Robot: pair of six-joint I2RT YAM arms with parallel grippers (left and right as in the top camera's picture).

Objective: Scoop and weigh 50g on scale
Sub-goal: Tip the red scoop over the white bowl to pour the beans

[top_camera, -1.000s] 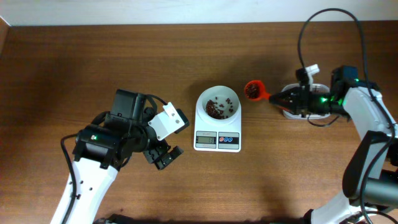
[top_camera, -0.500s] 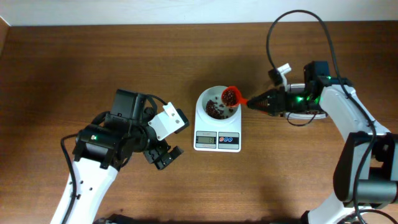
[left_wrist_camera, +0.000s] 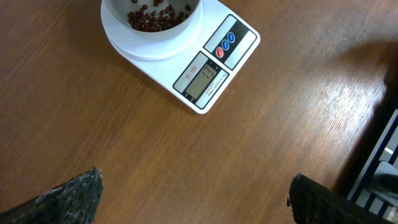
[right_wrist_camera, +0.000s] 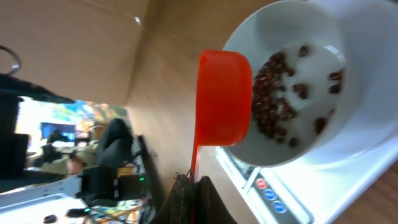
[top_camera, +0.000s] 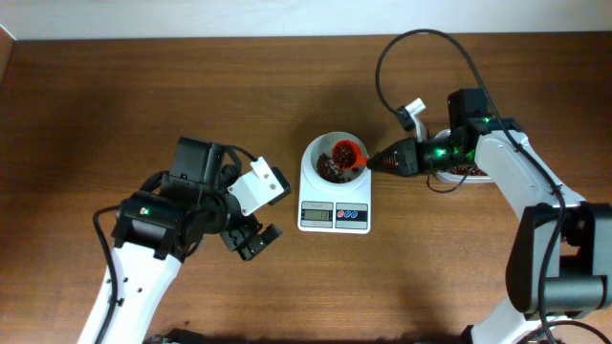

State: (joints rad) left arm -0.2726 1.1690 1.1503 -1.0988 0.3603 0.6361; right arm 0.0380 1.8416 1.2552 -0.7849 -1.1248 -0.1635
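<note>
Having moved left, the red scoop [top_camera: 348,152] tips over the scale [top_camera: 334,216].

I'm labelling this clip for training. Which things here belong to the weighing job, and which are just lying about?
Part of the job:
scale
white bowl on it
beans in the bowl
red scoop over the bowl
right pincer, shut on the scoop's handle

Not in use:
left pincer, open, beside the scale
black cable looped above the right arm

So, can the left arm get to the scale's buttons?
Probably yes: the open left pincer sits beside the scale with bare table between, and the red scoop is over the bowl, not the buttons.
</note>
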